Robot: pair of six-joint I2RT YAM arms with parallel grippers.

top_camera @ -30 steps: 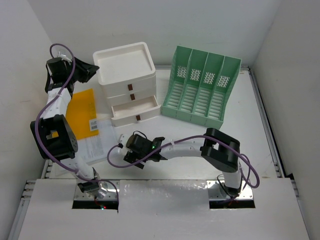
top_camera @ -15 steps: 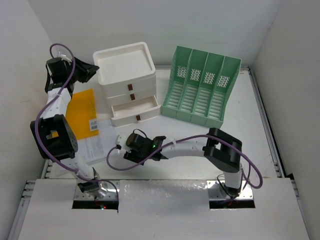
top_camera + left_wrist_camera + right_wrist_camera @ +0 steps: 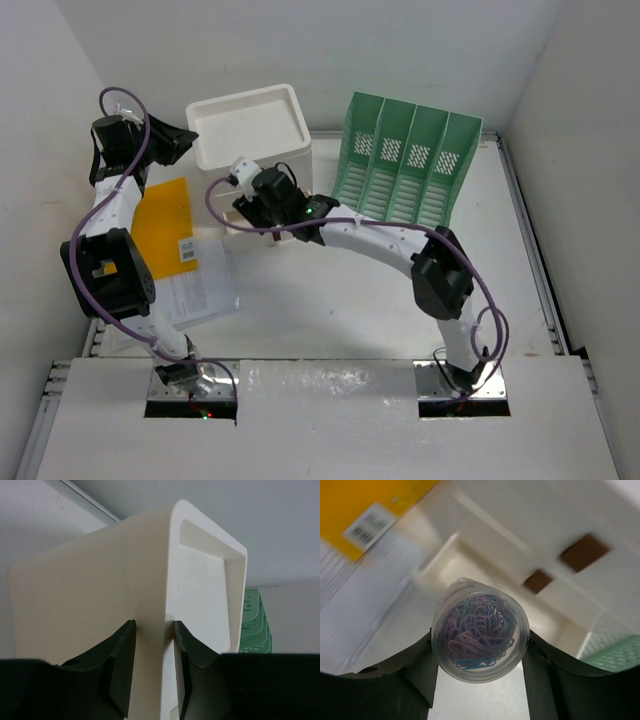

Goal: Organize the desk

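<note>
Right gripper [image 3: 480,672] is closed around a clear tub of coloured paper clips [image 3: 480,637], which is held over the front of the white drawer box [image 3: 250,125]. That box's top rim is pinched by the left gripper [image 3: 152,672] near the far-left corner of the desk [image 3: 340,310]. The desk is spread beneath both arms, with a green file rack [image 3: 400,180] set at its far edge.
</note>
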